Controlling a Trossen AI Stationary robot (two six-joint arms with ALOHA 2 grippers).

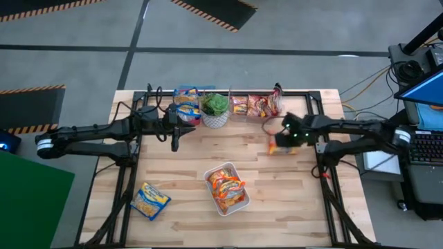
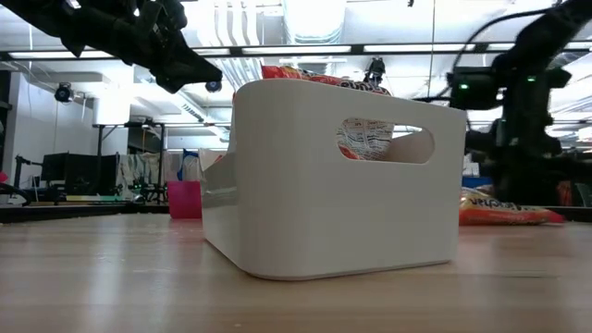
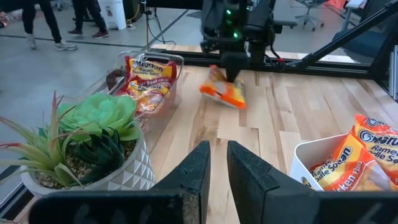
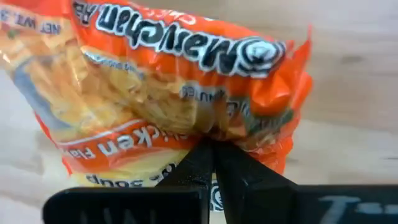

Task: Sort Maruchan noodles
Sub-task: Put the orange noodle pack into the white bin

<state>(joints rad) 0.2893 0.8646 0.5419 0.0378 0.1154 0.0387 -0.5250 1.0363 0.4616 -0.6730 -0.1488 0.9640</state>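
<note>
Pale plank table (image 1: 277, 200), two dark arms over it, noodle packets in sorting.

Right gripper (image 4: 213, 149) at 3 o'clock, fingers pinched tight on one crinkly orange-edged Maruchan noodle packet (image 4: 180, 74). Left gripper (image 3: 214, 163) at 10 o'clock, by the green potted succulent (image 1: 215, 108), fingers a narrow slit apart, holding nothing. White plastic bin (image 1: 237, 204) near centre holds orange packets (image 1: 225, 185); a blue-edged yellow packet (image 1: 150, 200) lies at 7 o'clock; red-edged packets (image 1: 257, 104) sit in a clear tray at 12 o'clock.
</note>
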